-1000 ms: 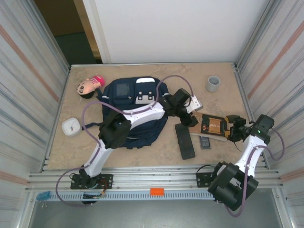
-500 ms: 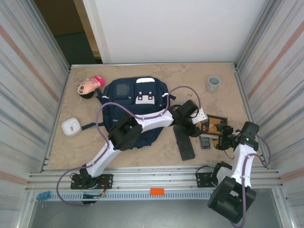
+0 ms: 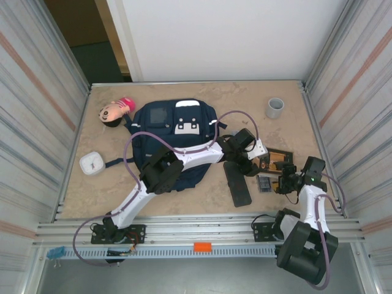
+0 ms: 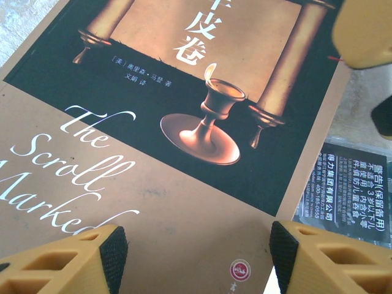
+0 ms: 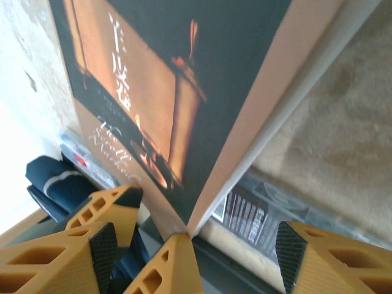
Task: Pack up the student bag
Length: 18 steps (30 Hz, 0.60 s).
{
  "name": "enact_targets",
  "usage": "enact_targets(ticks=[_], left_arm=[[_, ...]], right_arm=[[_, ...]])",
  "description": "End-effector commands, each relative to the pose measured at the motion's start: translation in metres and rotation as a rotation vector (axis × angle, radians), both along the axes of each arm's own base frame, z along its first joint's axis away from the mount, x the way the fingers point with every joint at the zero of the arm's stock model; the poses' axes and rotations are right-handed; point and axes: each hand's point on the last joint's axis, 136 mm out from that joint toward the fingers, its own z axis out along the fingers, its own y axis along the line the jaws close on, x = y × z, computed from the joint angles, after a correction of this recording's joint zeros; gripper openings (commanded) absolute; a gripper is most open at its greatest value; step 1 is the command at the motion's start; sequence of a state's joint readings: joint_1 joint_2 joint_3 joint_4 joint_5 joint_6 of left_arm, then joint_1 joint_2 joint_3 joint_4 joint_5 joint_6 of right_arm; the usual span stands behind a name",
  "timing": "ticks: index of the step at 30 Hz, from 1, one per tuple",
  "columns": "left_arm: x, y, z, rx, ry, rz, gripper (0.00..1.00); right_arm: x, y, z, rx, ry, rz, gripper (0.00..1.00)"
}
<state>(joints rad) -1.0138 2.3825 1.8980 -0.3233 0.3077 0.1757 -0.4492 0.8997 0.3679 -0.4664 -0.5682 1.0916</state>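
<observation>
On the tan table (image 3: 245, 101), a doll head with a pink bow (image 3: 113, 111) lies at the far left, and a small white rounded box (image 3: 92, 163) sits nearer the arms. Just beside the doll, the student bag (image 3: 160, 122) lies flat at the middle left of the table, front pocket up. Its white patches point to the far side. The left arm reaches across the bag's lower right part toward the right half of the table.

A long black case (image 3: 238, 182) lies right of the bag. Past it is a book (image 4: 184, 92) with a dark cover showing a scroll and an oil lamp, and "The Scroll Marked" in white letters. The left gripper (image 4: 196, 248) hovers over the book's near corner with its jaws spread apart, clamping nothing. A small dark packet with white Chinese print (image 4: 346, 190) lies just beside that corner.

A grey cup (image 3: 274, 108) stands upright well apart, at the far right. The right gripper (image 5: 196, 242) faces the book's right edge with its fingers wide apart and nothing between them.
</observation>
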Motion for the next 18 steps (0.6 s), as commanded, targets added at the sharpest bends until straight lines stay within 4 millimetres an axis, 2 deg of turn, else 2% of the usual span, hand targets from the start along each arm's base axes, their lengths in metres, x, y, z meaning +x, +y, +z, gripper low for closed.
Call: enact_targets(ticks=[1, 8, 12, 16, 18], left_arm=[[0.004, 0.015, -0.022, 0.064, 0.044, 0.034, 0.65], [0.006, 0.016, -0.023, 0.063, 0.050, 0.039, 0.65], [0.005, 0.016, -0.023, 0.062, 0.053, 0.040, 0.65], [0.006, 0.017, -0.024, 0.064, 0.050, 0.039, 0.65], [0.007, 0.017, -0.025, 0.066, 0.052, 0.041, 0.65]], right_arm=[[0.010, -0.010, -0.006, -0.024, -0.016, -0.037, 0.70], [0.020, -0.018, -0.013, -0.043, -0.021, -0.047, 0.70], [0.032, -0.026, -0.011, -0.080, -0.076, -0.053, 0.70], [0.048, -0.030, 0.002, -0.118, -0.180, -0.027, 0.69], [0.056, -0.030, 0.017, -0.145, -0.252, -0.001, 0.69]])
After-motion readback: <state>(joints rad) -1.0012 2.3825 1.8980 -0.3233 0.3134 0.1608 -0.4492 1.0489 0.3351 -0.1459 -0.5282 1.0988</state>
